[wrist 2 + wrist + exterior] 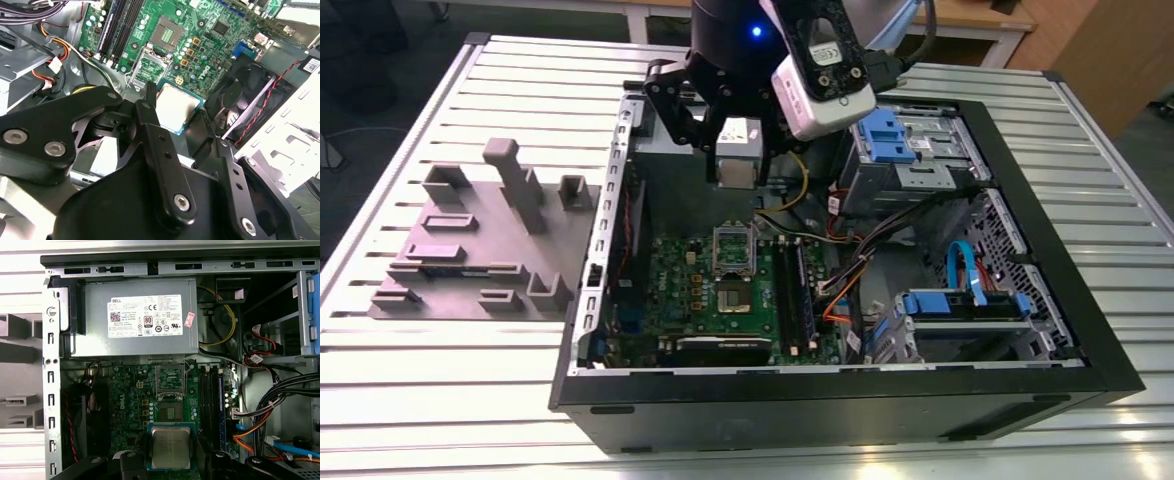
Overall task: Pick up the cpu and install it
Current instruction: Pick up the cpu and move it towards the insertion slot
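Observation:
The cpu (pixel 738 171) is a small silver-grey square with a pale rim, and my gripper (pixel 739 160) is shut on it, above the open computer case (pixel 854 400). Both wrist views show the cpu (pixel 171 447) (pixel 178 106) pinched between two black fingers (pixel 202 450) (pixel 150 107). Beneath it lies the green motherboard (pixel 680 290). The board's socket (pixel 171 412) (pixel 168 34) is uncovered, and its shiny metal frame (pixel 170 378) (pixel 734 245) is swung up beside it. The cpu hangs well above the socket, apart from it.
A grey power supply with a white label (pixel 135 317) sits at the case's back wall. Memory slots (pixel 212 405) and bundled cables (pixel 881 240) run beside the socket, with blue drive bays (pixel 967 300) beyond. A black fan (pixel 240 95) is nearby. A grey fixture block (pixel 480 240) stands at the exterior view's left.

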`<state>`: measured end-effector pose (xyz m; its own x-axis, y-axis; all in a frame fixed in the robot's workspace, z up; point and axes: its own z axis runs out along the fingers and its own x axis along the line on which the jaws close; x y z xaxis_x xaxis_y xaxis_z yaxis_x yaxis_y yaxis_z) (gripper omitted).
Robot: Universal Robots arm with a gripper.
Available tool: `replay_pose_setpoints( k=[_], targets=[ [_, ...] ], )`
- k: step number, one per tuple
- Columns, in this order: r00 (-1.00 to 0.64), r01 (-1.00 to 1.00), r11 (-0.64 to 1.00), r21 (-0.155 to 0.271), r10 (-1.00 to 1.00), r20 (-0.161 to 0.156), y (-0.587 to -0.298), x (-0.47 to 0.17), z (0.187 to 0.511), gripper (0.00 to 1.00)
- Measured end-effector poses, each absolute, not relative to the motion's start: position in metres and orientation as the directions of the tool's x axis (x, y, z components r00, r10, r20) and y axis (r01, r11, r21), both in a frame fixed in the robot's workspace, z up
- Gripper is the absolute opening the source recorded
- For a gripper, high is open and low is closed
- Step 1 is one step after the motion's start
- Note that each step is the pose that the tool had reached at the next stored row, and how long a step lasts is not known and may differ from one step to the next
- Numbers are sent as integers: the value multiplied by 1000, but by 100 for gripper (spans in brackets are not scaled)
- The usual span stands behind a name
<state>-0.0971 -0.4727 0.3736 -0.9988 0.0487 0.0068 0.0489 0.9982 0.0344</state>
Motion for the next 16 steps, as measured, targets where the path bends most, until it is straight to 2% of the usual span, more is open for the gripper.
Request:
replay_pose_setpoints(
  k=[16],
  targets=[
    [-1000,30,999,34,30,7,-473,-94,364,47]
  ],
)
